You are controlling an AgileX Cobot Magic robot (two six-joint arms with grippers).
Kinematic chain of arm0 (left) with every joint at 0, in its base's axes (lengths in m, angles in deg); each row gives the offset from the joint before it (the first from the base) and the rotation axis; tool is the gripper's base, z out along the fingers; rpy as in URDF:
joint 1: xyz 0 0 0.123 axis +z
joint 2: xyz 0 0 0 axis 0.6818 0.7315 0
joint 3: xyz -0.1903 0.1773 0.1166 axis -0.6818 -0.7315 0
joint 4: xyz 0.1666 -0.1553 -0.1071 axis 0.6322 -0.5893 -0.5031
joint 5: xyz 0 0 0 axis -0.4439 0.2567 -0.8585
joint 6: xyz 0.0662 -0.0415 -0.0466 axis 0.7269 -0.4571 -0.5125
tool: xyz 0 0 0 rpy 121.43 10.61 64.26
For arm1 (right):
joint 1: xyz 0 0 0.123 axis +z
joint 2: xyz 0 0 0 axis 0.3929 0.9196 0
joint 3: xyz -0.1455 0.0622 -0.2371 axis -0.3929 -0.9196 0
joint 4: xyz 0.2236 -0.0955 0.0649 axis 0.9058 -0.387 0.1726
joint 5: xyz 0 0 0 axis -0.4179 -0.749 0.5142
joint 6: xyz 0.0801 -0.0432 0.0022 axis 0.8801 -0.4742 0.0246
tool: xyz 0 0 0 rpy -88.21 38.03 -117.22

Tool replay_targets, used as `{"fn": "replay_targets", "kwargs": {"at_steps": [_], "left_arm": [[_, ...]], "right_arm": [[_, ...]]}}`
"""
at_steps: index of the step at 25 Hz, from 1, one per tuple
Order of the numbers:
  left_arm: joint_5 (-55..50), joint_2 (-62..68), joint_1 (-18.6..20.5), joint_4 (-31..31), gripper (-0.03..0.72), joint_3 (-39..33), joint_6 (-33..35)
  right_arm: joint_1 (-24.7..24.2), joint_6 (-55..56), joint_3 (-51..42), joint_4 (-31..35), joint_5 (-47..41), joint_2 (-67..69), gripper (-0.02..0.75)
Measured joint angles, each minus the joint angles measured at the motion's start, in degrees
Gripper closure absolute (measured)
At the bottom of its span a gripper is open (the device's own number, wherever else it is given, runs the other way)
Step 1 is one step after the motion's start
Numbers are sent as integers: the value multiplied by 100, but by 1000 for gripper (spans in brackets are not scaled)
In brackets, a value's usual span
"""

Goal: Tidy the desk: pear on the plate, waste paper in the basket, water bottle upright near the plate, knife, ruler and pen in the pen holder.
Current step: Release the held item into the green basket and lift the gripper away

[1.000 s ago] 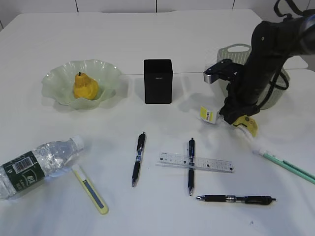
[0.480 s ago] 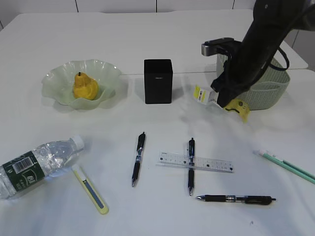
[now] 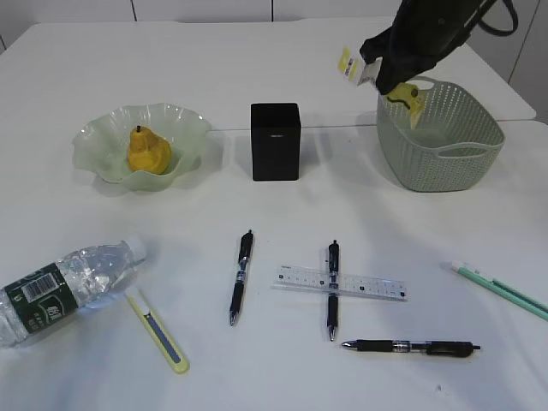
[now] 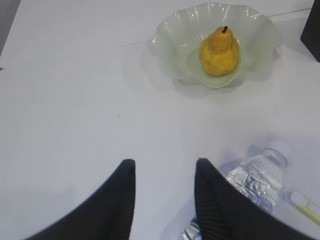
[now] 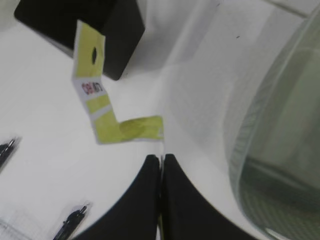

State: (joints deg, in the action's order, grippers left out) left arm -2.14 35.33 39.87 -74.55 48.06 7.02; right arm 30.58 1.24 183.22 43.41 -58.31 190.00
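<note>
The right gripper, jaws pinched together on the edge of the waste paper, holds that creased yellow-and-white strip up over the table's far side; the strip's long run points away toward eleven o'clock from the fingertips. The basket, a pale green, stiff lattice-walled tub, lies just toward four o'clock of the paper, so I reckon a short carry that way clears its rim. The left gripper hangs apart and empty near the lying water bottle.
</note>
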Motion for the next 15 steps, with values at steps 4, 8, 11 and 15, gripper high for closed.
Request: {"fn": "replay_targets", "kwargs": {"at_steps": [4, 8, 11, 15], "left_arm": [[0, 0, 0, 0, 413, 0, 0], [0, 0, 0, -51, 413, 0, 0], [0, 0, 0, -167, 413, 0, 0], [-4, 0, 0, -222, 413, 0, 0]], "right_arm": [[0, 635, 329, -762, 95, 0, 723], [0, 1183, 361, -1454, 260, 0, 723], [-27, 1571, 361, -1815, 475, 4, 723], [-141, 2019, 361, -2064, 676, 72, 723]]}}
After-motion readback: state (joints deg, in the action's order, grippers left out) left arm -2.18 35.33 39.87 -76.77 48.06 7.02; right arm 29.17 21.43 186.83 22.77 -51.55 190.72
